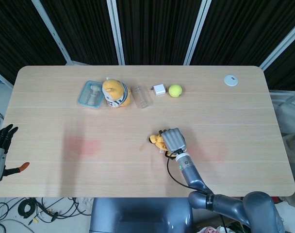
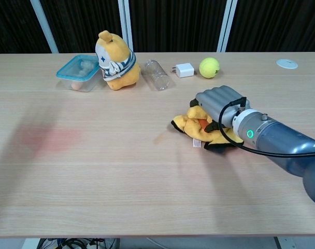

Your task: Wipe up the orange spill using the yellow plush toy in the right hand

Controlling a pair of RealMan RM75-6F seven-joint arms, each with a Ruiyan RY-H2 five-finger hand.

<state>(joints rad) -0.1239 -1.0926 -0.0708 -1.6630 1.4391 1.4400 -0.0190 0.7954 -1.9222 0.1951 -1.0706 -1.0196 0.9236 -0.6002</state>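
My right hand [image 1: 172, 141] [image 2: 219, 104] presses down on the small yellow plush toy [image 1: 158, 141] [image 2: 191, 126], fingers curled over it, on the table a little right of centre. The toy's yellow and black parts stick out to the left of the hand. A thin orange streak [image 2: 160, 138] [image 1: 143, 146] lies on the wood just left of the toy. A faint reddish patch [image 1: 82, 144] [image 2: 46, 139] stains the table further left. My left hand [image 1: 2, 145] hangs off the table's left edge, fingers apart, holding nothing.
Along the back stand a blue-lidded container [image 1: 91, 93] [image 2: 79, 71], a larger yellow plush figure [image 1: 114, 92] [image 2: 115, 53], a clear jar on its side [image 1: 142, 96] [image 2: 156, 74], a white charger [image 1: 158, 90] [image 2: 185, 69], a tennis ball [image 1: 175, 90] [image 2: 209, 67] and a white disc [image 1: 230, 80] [image 2: 287, 63].
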